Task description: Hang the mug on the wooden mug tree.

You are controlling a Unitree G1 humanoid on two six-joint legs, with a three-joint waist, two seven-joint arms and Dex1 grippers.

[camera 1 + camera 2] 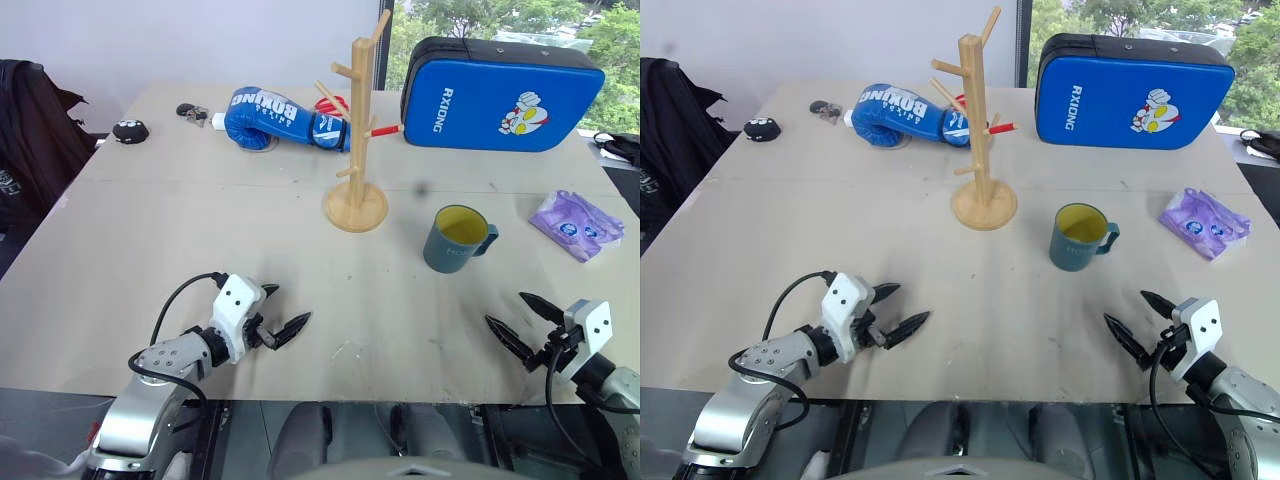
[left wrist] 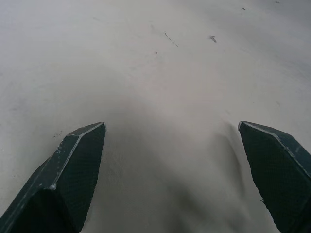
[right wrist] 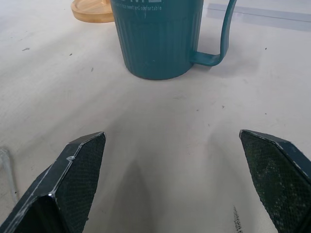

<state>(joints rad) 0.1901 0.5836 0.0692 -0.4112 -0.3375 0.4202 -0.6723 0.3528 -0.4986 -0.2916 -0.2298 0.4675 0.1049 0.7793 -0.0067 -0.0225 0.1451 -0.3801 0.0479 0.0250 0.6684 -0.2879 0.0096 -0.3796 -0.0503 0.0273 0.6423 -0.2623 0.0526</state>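
The teal mug (image 1: 458, 239) with a yellow inside stands upright on the table, right of centre, its handle turned to the right. The wooden mug tree (image 1: 357, 130) rises just left of and behind it on a round base, its pegs bare. My right gripper (image 1: 522, 320) hovers open near the front right edge, well short of the mug; the right wrist view shows the mug (image 3: 158, 36) ahead of its spread fingers. Low over the front left of the table, my left gripper (image 1: 283, 312) is open and holds nothing.
A blue boxing glove (image 1: 280, 119) and a blue strike pad (image 1: 500, 93) lie at the back of the table. A purple packet (image 1: 576, 224) lies at the right, and a small black object (image 1: 130, 130) at the back left. A dark jacket hangs off the table's left side.
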